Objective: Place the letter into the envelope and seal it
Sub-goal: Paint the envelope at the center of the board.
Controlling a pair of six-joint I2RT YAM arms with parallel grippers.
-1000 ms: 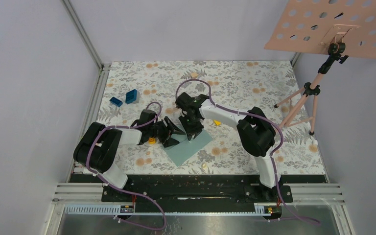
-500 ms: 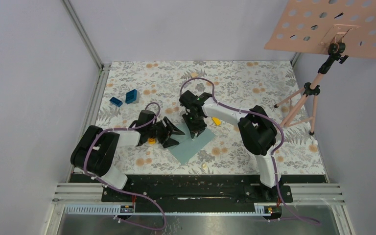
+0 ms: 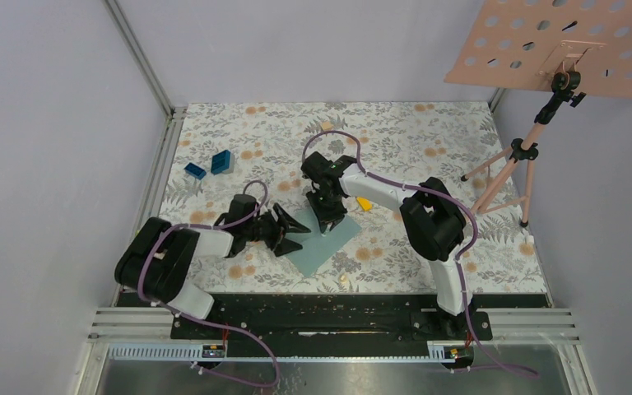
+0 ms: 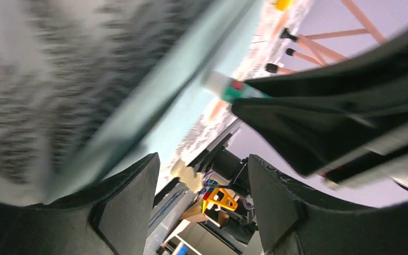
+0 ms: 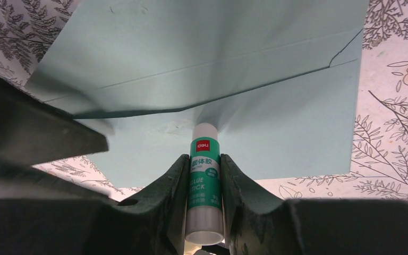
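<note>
Right jaws are clamping a white-and-green glue stick (image 5: 204, 159), aiming it beneath the raised flap (image 5: 202, 48) of the teal paper envelope (image 5: 287, 127); left jaws are gaping wide, apparently propping it.

The left gripper (image 3: 295, 231) at its left and the right gripper (image 3: 329, 225) with a glue stick (image 5: 204, 186) at its back crowd the envelope (image 3: 325, 244), its near and right sides are open, and the blue blocks (image 3: 220, 162) and stand (image 3: 522, 152) sit well apart.

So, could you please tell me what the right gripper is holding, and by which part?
A glue stick, gripped around its labelled barrel, tip toward the envelope.
</note>
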